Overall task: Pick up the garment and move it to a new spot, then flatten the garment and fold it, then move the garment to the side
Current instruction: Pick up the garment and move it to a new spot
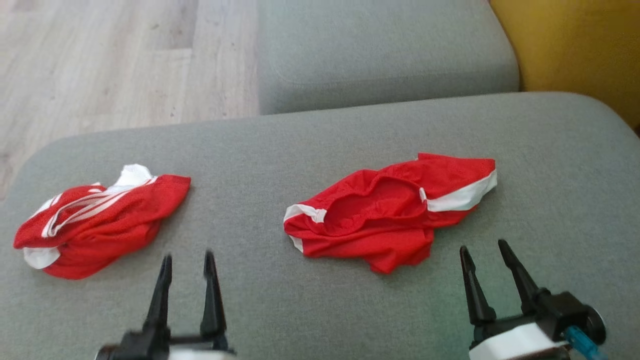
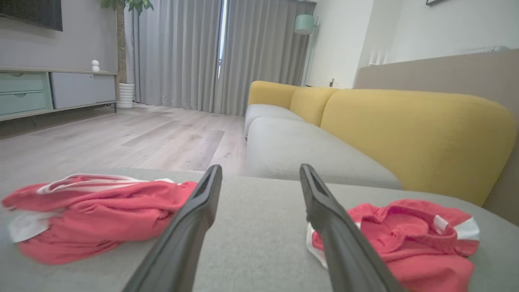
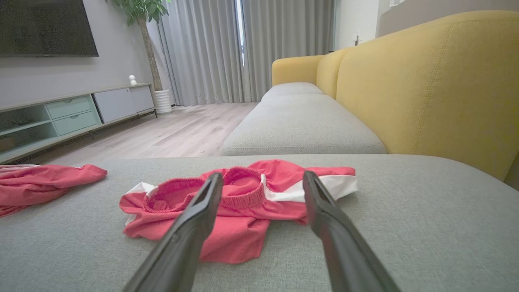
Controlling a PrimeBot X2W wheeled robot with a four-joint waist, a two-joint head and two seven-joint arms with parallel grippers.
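Two crumpled red garments with white trim lie on the grey sofa cushion (image 1: 320,135). One garment (image 1: 100,220) (image 2: 97,215) (image 3: 44,182) with white stripes is at the left; which of the two is the task's garment I cannot tell. The other garment (image 1: 390,215) (image 2: 409,239) (image 3: 243,190) lies right of centre, its elastic waistband facing up. My left gripper (image 1: 188,256) (image 2: 260,168) stands open above bare cushion between the two, holding nothing. My right gripper (image 1: 483,246) (image 3: 263,174) is open just near of the right garment, apart from it.
A second grey seat cushion (image 1: 385,45) lies beyond, with the yellow backrest (image 1: 575,45) at the right. Wood floor (image 1: 100,60) drops off past the cushion's far-left edge. A low TV cabinet (image 3: 69,113), plant and curtains stand far off.
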